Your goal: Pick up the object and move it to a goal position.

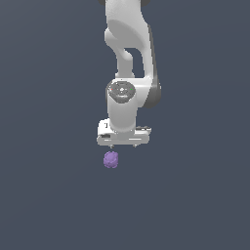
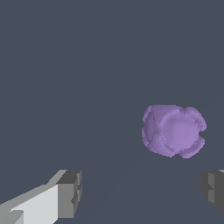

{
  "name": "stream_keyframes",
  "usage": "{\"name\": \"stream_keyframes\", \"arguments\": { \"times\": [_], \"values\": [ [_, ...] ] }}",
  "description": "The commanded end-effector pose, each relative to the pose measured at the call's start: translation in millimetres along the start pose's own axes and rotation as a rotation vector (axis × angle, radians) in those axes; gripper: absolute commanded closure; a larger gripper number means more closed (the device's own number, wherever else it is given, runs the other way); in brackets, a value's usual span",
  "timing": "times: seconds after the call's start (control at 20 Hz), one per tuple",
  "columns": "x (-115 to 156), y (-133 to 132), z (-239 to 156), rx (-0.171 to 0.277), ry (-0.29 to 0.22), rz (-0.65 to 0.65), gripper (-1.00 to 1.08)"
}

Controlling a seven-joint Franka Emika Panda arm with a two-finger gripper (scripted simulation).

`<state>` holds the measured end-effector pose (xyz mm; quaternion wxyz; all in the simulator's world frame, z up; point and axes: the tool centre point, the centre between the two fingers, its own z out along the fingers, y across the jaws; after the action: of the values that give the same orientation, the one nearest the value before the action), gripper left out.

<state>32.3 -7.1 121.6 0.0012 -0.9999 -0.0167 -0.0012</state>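
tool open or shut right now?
Open. In the wrist view the tool shows its two fingertips wide apart with bare floor between; the purple lump lies beyond them, ungripped.

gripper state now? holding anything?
Gripper: open, holding nothing; the small bumpy purple lump lies apart from both fingers.

The object is sitting as a small, roundish, bumpy purple lump, lying just below the end effector and offset toward the exterior view's left. In the wrist view it is showing lobed ridges around a smoother centre, apart from both fingers.
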Motion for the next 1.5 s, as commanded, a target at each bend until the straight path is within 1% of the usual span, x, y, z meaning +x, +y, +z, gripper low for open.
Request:
{"name": "stream_keyframes", "arguments": {
  "times": [0.0, 0.25, 0.5, 0.85, 1.25, 1.45],
  "values": [
    [8.3, 17.8, 9.7, 0.0, -0.001, 0.032, -0.92],
    [19.0, 43.8, 24.3, -0.001, -0.002, 0.077, -0.92],
    [23.5, 56.3, 31.5, -0.002, -0.002, 0.098, -0.92],
    [22.9, 56.6, 37.7, -0.003, -0.003, 0.098, -0.92],
    [22.2, 57.2, 75.6, -0.003, -0.002, 0.099, -0.92],
    [23.1, 57.3, 82.7, -0.003, -0.002, 0.099, -0.92]
  ]
}}
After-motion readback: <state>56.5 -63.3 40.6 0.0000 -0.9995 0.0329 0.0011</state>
